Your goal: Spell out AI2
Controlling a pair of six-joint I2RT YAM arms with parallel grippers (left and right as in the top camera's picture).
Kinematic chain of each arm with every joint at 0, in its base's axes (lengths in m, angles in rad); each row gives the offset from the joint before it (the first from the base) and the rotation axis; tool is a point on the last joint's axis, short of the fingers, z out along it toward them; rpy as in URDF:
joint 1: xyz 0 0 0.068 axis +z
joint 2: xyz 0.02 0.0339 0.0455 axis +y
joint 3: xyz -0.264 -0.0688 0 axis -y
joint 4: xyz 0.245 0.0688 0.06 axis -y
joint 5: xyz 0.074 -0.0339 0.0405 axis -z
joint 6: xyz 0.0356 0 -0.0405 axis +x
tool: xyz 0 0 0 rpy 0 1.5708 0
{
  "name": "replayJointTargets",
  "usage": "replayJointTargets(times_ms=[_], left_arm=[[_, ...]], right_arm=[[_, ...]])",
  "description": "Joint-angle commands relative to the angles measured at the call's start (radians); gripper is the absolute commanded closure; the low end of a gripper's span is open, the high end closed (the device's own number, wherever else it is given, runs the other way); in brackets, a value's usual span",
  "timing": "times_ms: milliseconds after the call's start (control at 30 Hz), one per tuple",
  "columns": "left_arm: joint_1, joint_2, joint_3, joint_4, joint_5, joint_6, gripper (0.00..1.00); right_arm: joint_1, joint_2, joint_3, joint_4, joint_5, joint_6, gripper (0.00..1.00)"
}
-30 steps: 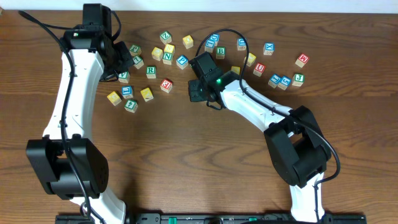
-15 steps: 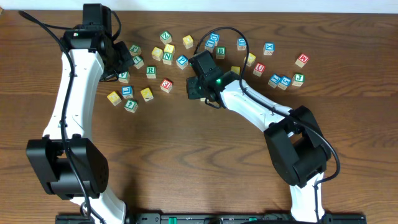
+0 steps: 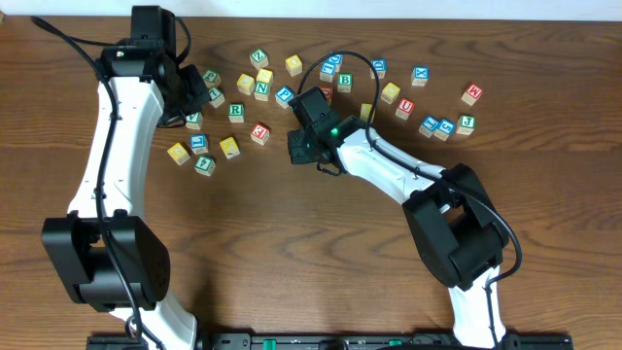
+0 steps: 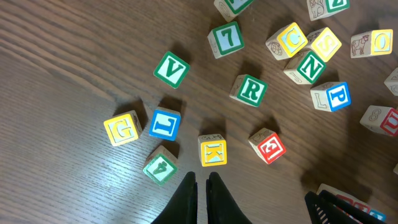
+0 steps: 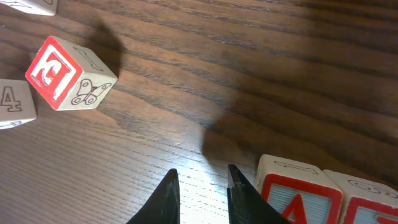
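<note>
A red-framed A block (image 5: 297,198) lies just right of my right gripper (image 5: 200,171), touching a second red-edged block (image 5: 368,203) whose letter is cut off. The right gripper is open and empty, low over bare wood; in the overhead view it (image 3: 297,146) sits right of a red block (image 3: 259,131), and the arm hides the A block. My left gripper (image 4: 202,178) is shut and empty, above a yellow K block (image 4: 213,151) and a green 4 block (image 4: 161,167); overhead it (image 3: 193,95) hovers over the left cluster. I cannot pick out an I or a 2 block.
Lettered blocks are scattered along the far side of the table (image 3: 311,243): a left cluster with G (image 4: 122,127), L (image 4: 165,123), V (image 4: 171,70), R (image 4: 250,90), and a right group near X (image 3: 420,74) and J (image 3: 466,122). A red block (image 5: 62,74) lies left of the right gripper.
My right gripper and wrist have shifted a little to the left and toward the near side. The left arm and the blocks have not moved.
</note>
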Motion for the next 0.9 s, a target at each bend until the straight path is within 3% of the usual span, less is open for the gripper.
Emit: replayJointTargets(times_ms=[0, 867], left_arm=[[-0.001, -0.017, 0.002, -0.005, -0.010, 0.001, 0.93], [-0.001, -0.017, 0.002, -0.005, -0.010, 0.001, 0.92]], right_arm=[[-0.003, 0.008, -0.001, -0.003, 0.034, 0.026, 0.80], [-0.009, 0.008, -0.001, -0.011, 0.071, 0.079, 0.82]])
